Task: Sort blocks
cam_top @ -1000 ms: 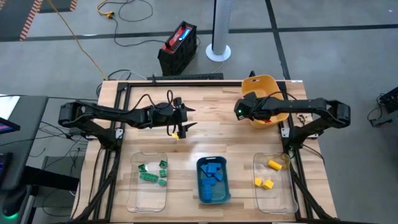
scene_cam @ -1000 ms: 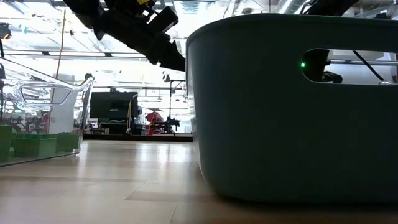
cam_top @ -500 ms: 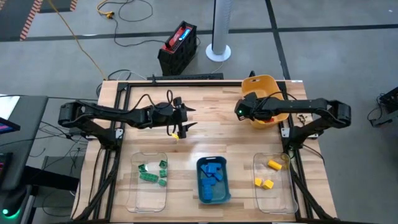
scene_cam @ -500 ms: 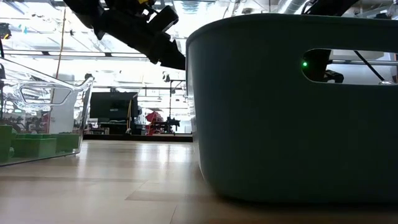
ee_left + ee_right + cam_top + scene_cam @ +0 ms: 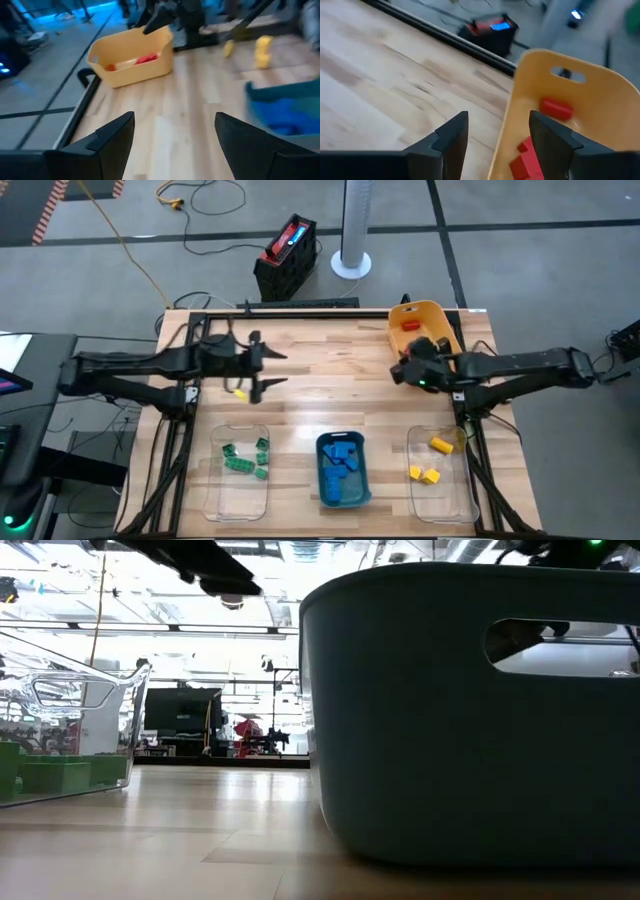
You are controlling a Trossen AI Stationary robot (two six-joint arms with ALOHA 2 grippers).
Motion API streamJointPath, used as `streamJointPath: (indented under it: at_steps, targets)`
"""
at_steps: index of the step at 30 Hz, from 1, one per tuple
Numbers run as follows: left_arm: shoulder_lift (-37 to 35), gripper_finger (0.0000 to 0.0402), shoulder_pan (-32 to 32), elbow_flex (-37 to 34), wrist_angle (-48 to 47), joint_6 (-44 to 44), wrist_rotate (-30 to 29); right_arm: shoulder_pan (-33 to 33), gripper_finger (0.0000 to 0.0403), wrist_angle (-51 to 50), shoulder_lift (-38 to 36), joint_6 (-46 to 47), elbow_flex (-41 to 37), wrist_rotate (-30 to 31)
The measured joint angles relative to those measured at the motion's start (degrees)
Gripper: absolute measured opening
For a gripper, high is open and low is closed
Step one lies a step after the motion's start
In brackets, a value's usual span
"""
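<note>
both grippers empty above the table

the yellow bin is the landmark, at the far right corner of the table. it holds red blocks. the right gripper hangs above its near left part, fingers spread, pinching nothing. the left gripper is well apart from it, over the left part of the table, fingers also spread and empty. the green blocks, blue blocks and yellow blocks lie in three bins along the near edge.

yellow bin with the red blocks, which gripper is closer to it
Right. The right gripper sits above the near left part of the yellow bin. The left gripper is far across the table, toward the left side.
</note>
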Motion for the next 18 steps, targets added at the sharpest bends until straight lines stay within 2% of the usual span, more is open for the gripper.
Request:
streamJointPath:
  at_steps: [6,14,18]
  targets:
    - [-10.28,0.027,-2.69,-7.81,1.33,-4.67,0.23,5.09,0.0219,12.32,-11.96,-12.09,-8.43,-2.72]
    - [-22.98,0.027,-6.3,-18.06,1.55,-9.57,-12.74,11.97,0.0219,21.45,-26.25,-22.22,-16.93,-7.17]
    - [-26.59,0.027,-7.12,-21.23,5.19,-10.12,-14.29,12.86,0.0219,28.04,-32.25,-22.49,-22.27,-8.03]
